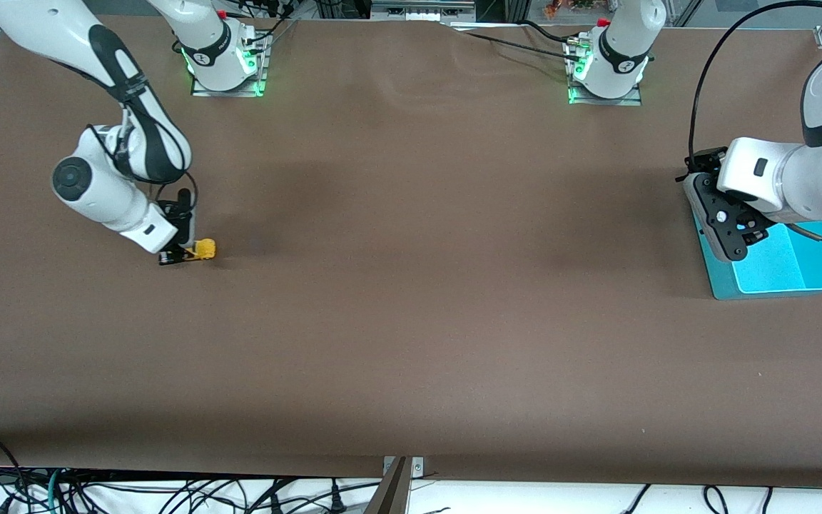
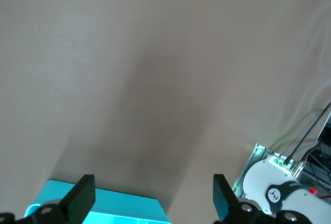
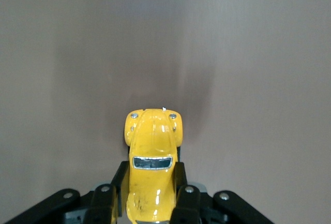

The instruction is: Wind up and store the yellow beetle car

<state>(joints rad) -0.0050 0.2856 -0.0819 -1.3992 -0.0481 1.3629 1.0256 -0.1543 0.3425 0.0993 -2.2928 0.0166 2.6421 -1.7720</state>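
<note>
The right tool (image 1: 181, 255) is pinching the small bright-yellow rounded beetle toy car (image 1: 203, 248) by its flanks, one finger (image 3: 113, 193) on each side of the rear body, low at the brown table (image 1: 411, 300) toward the right arm's end; whether the wheels touch the table cannot be told; the car's long axis runs straight out from between the fingers, its nose pointing away from the wrist and toward the middle of the table, so a pull-back to wind it would, by my reading, run along that same line; the left tool (image 2: 150, 203) hangs with its fingers spread wide over the edge of the shallow turquoise plastic tray (image 1: 810, 275) at the left arm's end, waiting; car and tray lie well apart, the right arm far nearer the car.
</note>
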